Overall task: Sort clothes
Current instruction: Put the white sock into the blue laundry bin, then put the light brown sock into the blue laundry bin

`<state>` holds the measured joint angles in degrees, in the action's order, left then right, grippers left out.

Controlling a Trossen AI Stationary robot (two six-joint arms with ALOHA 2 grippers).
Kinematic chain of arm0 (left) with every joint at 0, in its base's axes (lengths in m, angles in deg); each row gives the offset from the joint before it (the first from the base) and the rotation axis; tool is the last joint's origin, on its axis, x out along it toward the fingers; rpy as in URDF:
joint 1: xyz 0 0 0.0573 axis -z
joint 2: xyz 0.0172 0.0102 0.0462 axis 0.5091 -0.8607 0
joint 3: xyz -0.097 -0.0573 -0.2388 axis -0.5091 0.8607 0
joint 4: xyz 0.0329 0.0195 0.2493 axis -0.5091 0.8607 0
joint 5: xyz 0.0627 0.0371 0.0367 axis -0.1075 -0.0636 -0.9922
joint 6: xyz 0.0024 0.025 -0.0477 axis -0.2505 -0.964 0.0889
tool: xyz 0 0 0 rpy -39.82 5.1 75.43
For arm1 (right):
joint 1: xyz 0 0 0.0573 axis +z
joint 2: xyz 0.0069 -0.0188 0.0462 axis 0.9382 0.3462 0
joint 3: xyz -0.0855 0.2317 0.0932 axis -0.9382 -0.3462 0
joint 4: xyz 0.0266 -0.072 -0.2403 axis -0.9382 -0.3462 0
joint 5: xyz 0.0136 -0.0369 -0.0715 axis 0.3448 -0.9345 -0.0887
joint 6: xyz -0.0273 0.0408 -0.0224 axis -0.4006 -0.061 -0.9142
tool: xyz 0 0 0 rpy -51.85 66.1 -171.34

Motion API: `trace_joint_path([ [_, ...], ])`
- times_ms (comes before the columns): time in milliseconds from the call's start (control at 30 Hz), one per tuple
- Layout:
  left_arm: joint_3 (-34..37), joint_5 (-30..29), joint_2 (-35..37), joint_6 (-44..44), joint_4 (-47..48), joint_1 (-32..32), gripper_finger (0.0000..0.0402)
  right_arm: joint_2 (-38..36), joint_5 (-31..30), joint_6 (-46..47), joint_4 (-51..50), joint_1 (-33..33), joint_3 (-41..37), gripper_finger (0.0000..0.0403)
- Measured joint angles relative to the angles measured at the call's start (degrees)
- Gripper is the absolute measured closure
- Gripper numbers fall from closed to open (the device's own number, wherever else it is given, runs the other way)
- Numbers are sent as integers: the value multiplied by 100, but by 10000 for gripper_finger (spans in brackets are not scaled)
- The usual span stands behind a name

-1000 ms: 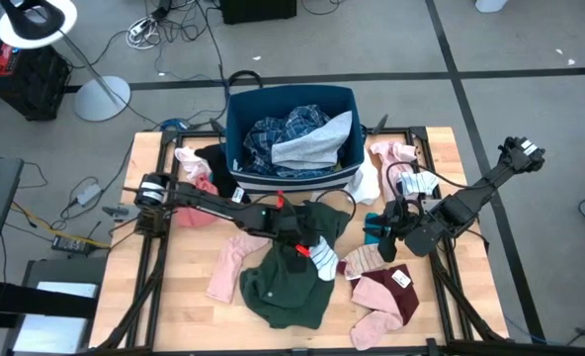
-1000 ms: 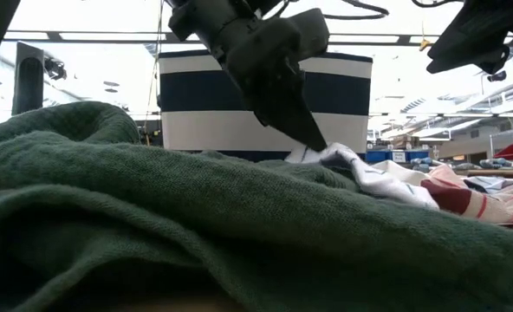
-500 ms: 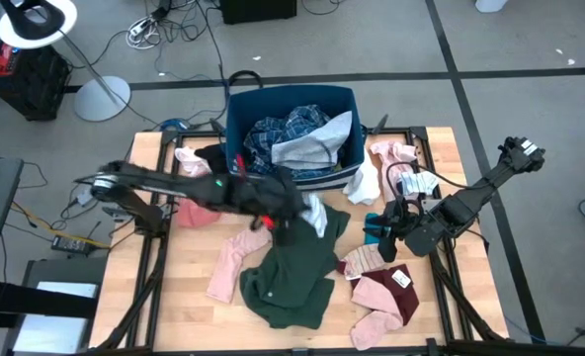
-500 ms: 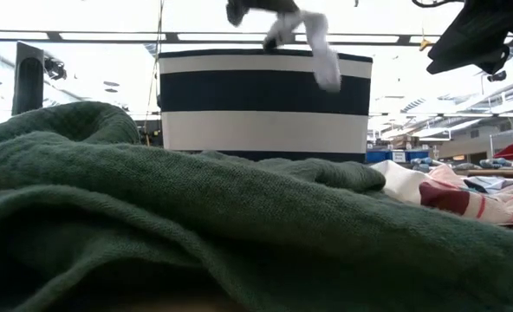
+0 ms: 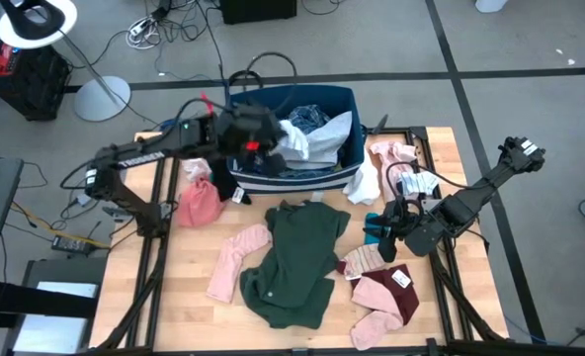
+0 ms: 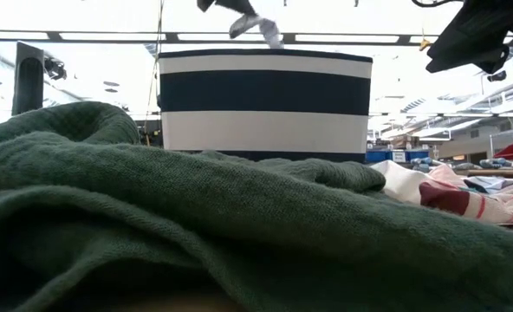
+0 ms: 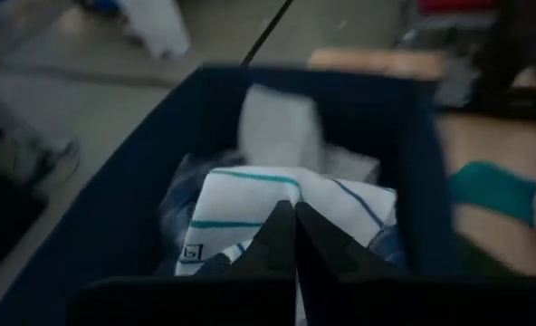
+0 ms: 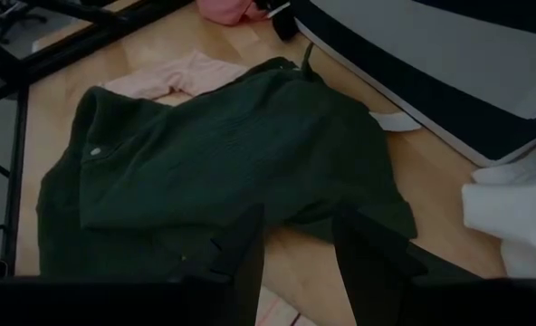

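1. We are holding a white striped sock (image 5: 294, 141) in our left gripper (image 5: 265, 146), fingers pinched tight on the fabric; in the high view it is hanging over the left part of the dark blue bin (image 5: 235, 119), upper centre of the frame. The left wrist view is showing the sock (image 7: 282, 213) with teal stripes draped just beyond the closed fingertips (image 7: 291, 237), above the bin's inside.
2. In the low view the sock (image 6: 258, 25) is dangling at the top centre, just above the striped bin (image 6: 265, 104).
3. Inside the bin we are seeing a blue-white plaid shirt (image 5: 307, 117) and a grey piece (image 5: 327, 143).
4. The dark green top (image 5: 297, 259) is lying spread on the table (image 5: 189, 307) at lower centre, with a pale pink piece (image 5: 235, 259) touching its left edge and a pink bundle (image 5: 199, 203) further left.
5. To the right of the green top, maroon items (image 5: 386, 295) are lying at lower right, and pink and white small items (image 5: 396, 163) are sitting near the bin's right side.
6. Our right gripper (image 5: 376, 229) is hovering at centre right, fingers (image 8: 241, 244) partly apart and holding nothing, with the green top (image 8: 223, 154) lying beyond them in the right wrist view.
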<state>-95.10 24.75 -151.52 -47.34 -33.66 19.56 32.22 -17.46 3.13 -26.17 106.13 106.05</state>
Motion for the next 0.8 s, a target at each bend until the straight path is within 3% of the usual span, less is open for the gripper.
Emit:
trace_joint_path([
  [200, 0, -292, 15, 1011, 749, -618, 372, 3, 0, -4, -16, 0, 0, 270],
  [500, 2, 380, 15, 1260, 1488, -870, 285, 135, 0, -8, -60, 0, 0, 270],
  [667, 2, 601, 33, 1069, 1604, -357, 276, 263, 25, -9, -59, -2, 0, 270],
  [800, 4, 347, 33, 1060, 1594, 425, 276, 343, 224, -94, -155, 0, 0, 270],
])
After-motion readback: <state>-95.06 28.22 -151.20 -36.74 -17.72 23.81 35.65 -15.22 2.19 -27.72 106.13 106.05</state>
